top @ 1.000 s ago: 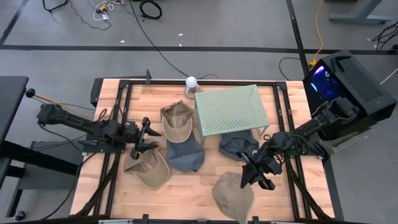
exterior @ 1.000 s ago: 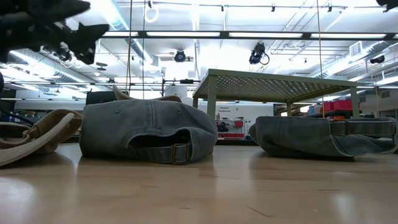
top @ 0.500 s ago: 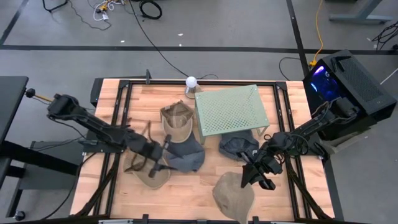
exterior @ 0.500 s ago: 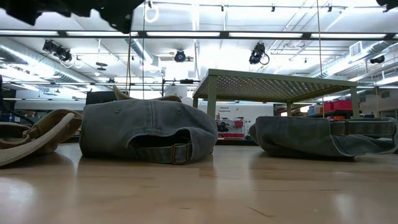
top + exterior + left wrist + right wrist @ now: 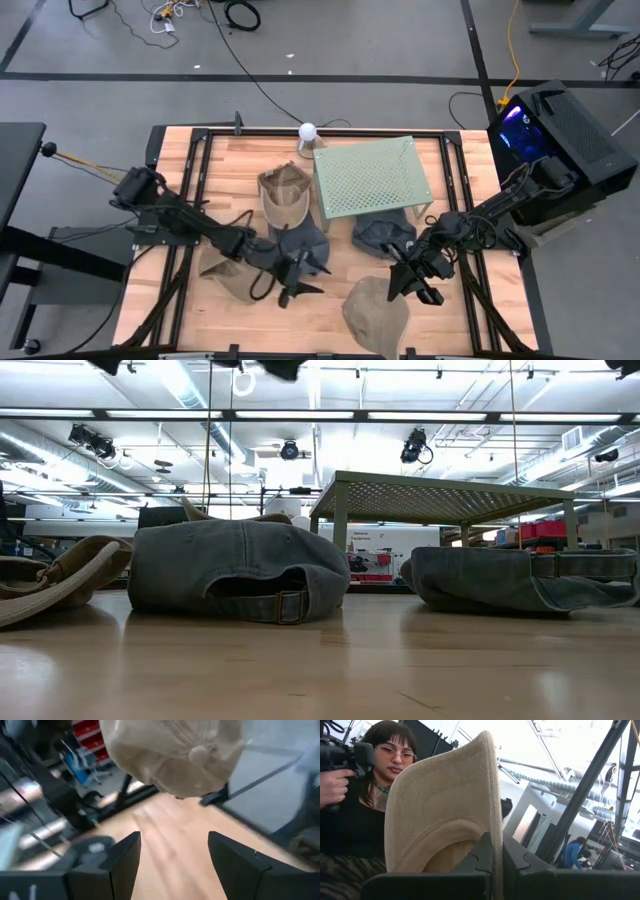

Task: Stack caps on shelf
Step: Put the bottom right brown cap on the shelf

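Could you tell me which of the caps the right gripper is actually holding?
The tan cap at the table's front edge: the right gripper pinches its brim, while the others lie free on the table.

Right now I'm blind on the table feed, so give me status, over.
Right gripper shut on tan cap brim. Left gripper open over the blue cap, empty. Shelf top bare, nothing stacked.

tan cap [image 5: 372, 318]: cut by bottom edge | left wrist view: blurred
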